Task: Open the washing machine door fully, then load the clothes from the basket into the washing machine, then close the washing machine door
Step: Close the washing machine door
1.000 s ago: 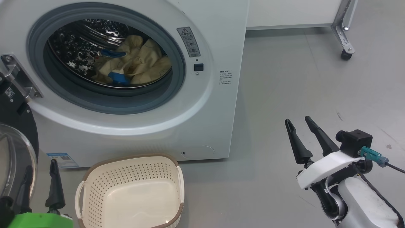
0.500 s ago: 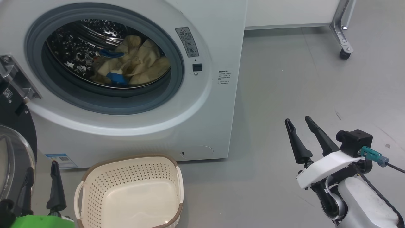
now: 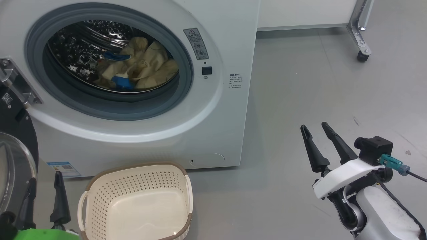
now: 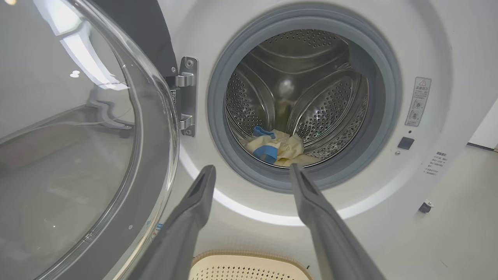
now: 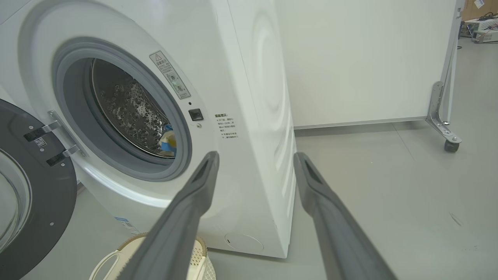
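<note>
Clothes [image 3: 140, 66] are loaded in machine [image 3: 227, 126] at 11 o'clock; basket [image 3: 140, 181] is emptied; door [image 3: 18, 130] at 9 o'clock is yet to be closed. Both jaws are spread, empty.

Grey floor [image 3: 300, 83] under basket [image 3: 133, 176], washing machine [image 3: 217, 116]

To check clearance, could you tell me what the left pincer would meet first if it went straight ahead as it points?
Likely the washing machine's open mouth: the left pincer would pass the grey gasket and reach the clothes in the drum, though depth is unclear.
</note>
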